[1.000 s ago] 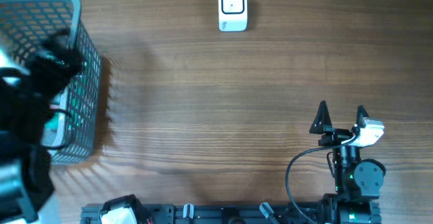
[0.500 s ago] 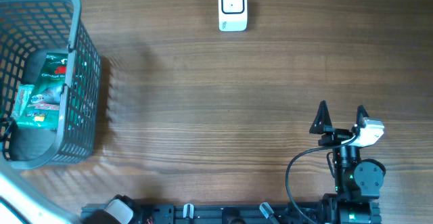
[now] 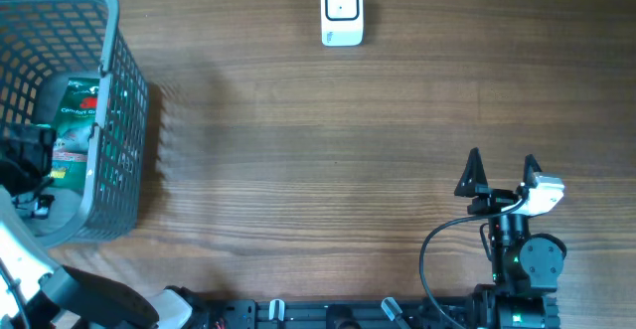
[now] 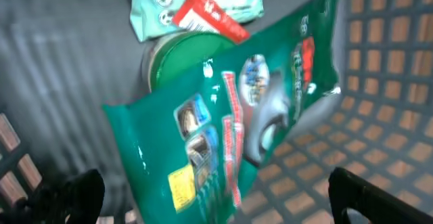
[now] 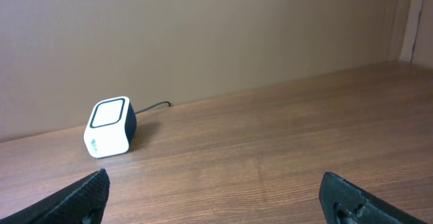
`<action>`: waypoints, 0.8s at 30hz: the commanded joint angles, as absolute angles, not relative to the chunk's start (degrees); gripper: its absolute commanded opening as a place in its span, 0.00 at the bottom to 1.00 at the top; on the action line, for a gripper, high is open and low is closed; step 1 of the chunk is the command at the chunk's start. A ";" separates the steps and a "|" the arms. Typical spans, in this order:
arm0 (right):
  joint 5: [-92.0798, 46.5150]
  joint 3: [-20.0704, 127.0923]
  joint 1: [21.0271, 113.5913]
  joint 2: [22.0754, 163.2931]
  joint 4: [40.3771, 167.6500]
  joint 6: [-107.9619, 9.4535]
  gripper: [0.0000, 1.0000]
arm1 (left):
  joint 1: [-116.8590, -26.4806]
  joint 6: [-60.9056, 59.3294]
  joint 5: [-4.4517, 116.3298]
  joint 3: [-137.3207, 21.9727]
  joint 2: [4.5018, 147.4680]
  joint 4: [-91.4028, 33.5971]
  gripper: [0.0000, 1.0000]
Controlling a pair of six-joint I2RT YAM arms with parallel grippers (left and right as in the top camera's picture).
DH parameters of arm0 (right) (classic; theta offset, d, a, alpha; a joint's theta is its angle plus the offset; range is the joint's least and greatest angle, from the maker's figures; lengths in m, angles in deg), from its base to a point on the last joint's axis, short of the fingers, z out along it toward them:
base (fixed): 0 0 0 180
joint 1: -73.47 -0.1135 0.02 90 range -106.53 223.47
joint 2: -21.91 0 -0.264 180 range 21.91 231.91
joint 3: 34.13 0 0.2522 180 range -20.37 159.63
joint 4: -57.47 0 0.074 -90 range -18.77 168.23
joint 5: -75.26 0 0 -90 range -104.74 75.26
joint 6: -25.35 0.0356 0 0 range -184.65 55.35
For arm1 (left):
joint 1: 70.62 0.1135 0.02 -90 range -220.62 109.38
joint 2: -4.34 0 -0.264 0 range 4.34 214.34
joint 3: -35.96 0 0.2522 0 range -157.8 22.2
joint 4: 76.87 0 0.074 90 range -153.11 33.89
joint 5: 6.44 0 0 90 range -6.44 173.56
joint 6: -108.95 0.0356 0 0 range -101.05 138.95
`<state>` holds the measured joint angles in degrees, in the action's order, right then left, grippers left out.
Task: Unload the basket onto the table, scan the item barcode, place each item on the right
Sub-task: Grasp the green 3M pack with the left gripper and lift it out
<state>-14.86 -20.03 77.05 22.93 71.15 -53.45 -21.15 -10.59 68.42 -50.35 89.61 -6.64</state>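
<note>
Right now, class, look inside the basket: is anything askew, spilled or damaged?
Nothing is spilled or visibly damaged. The green pouch lies crooked, slanting across the green-lidded tin in the basket, rather than flat.

I count one basket. I count one scanner, well apart from the basket. Inside the basket I count four items: one green pouch, one pale packet, one small red-and-white packet, and one round green tin partly under the pouch.
</note>
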 commanded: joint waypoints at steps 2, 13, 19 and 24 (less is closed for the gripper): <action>-14.29 -20.00 77.11 22.71 70.85 -54.13 1.00 | -21.02 -9.50 66.43 -43.05 89.55 -12.74 1.00; -14.29 -20.00 77.13 22.71 70.85 -54.13 1.00 | -27.62 -9.54 58.30 -37.41 91.67 -25.85 0.96; -14.27 -20.00 77.11 22.71 70.85 -54.13 1.00 | -28.40 -9.83 57.82 -38.61 90.75 -29.00 0.09; -14.29 -20.00 77.11 22.71 70.85 -54.13 1.00 | -26.50 -9.78 56.94 -44.63 83.76 -26.33 0.04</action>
<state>-14.86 -20.03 77.02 22.93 71.13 -53.45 -27.84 -10.24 59.15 -39.07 90.40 -27.21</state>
